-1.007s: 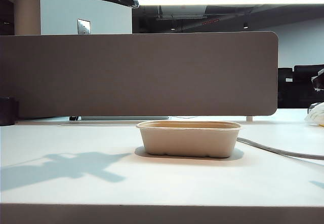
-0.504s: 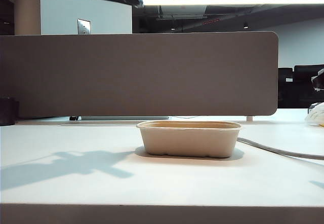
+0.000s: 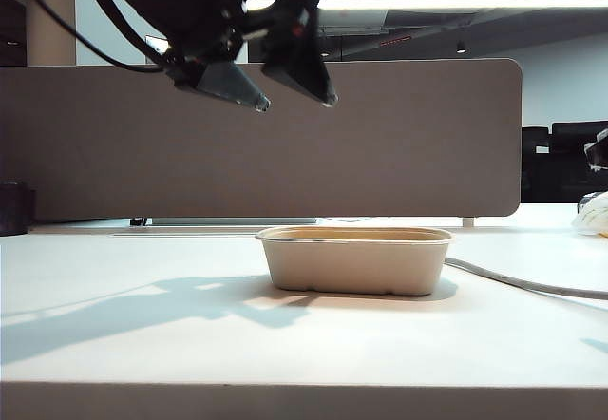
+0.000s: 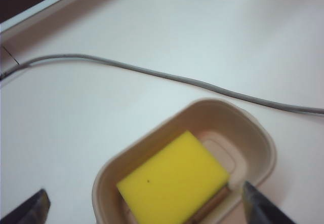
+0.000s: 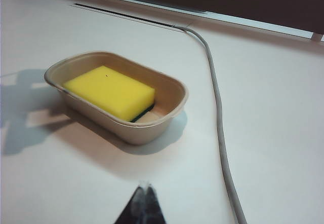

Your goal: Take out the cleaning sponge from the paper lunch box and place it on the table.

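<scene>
The paper lunch box point(image 3: 354, 260) stands on the white table point(image 3: 142, 344), right of centre. The cleaning sponge point(image 4: 172, 181) lies flat inside it, yellow face up, with a dark green edge showing underneath in the right wrist view point(image 5: 109, 91). In the exterior view the box wall hides the sponge. My left gripper point(image 3: 294, 105) hangs open well above the box's left end, with nothing between its fingertips point(image 4: 258, 203). From its own camera, the left gripper point(image 4: 147, 206) straddles the box point(image 4: 266, 148) from above. My right gripper point(image 5: 144, 189) is shut and empty, a short way back from the box point(image 5: 174, 84).
A grey cable point(image 3: 532, 285) runs across the table from behind the box's right side point(image 5: 215, 97). The grey-brown partition panel point(image 3: 285, 140) lines the back edge. A dark object point(image 3: 14, 208) sits at far left and a pale item point(image 3: 594, 216) at far right.
The left arm has dropped from the top edge into full view and its jaws have opened. Its shadow has slid right to the box. Box unmoved.
</scene>
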Robot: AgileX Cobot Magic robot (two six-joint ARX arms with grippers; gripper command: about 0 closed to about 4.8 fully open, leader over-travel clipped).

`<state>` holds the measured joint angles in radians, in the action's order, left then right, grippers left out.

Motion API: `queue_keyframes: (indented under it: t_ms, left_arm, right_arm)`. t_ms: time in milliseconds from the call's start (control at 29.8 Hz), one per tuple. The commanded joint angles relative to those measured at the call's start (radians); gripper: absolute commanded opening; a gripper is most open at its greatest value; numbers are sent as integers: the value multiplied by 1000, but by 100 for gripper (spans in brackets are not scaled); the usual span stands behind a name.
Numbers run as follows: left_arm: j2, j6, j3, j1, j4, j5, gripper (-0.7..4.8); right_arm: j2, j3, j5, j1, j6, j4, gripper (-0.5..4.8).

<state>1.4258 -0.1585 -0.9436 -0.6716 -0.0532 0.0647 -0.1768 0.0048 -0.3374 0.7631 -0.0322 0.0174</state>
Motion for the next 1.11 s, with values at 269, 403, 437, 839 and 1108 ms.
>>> queue_keyframes:
  t_ms: [269,403,437,839,1108]
  left_arm:
    - [217,234,-237,-14,225,15,479]
    - [318,281,-360,-21,373,-1,479]
    - [343,297,-386,-24,404,-2,479]
    - [474,463,-445,-24,422,3,479]
    - [551,470,-445,-25,449,3,479]
  right_arm:
    - [1,1,0,2,-1,16,-5]
    - [1,1,0,2,-1,16,-5]
    - [1,1,0,2,-1,16,-5]
    - [1,1,0,2,-1,16,-5]
    - [1,1,0,2,-1,16,-5]
